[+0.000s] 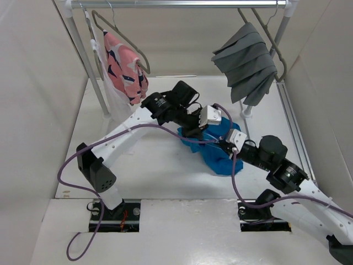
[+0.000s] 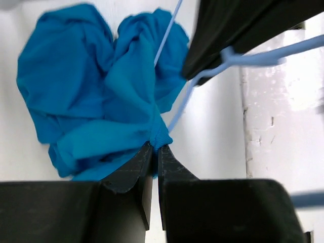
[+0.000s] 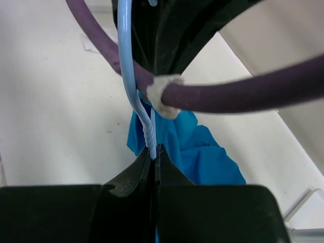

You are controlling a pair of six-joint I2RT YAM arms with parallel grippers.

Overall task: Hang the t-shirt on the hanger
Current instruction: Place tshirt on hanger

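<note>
The bright blue t-shirt (image 1: 220, 153) is lying crumpled in a heap on the white table (image 1: 154, 165), directly beneath the spot where the two claws are meeting. The left claw (image 2: 156, 148) is pinching a fold of the cloth, its two fingers pressed together on it. The bulk of the shirt is bunching out beyond the tips and off to their left in that wrist view. The thin light-blue wire hanger (image 3: 126, 66) is sitting in the right claw (image 3: 153, 149), whose fingers are clamping tight on the twisted neck of the wire. The wire is rising away from the tips, and blue cloth is showing just past them below. Seen from the left wrist, the hanger's wire is running just ahead of the left claw's tips and stretching away to the upper right over the shirt's edge. A purple cable (image 3: 243, 91) with a white wrap is crossing close in front of the right claw. Well beyond both claws, a rail (image 1: 182, 4) is carrying a pink garment (image 1: 126, 69) with navy marks off to the left and a pleated grey garment (image 1: 245, 63) off to the right, each on a grey-brown hanger.
</note>
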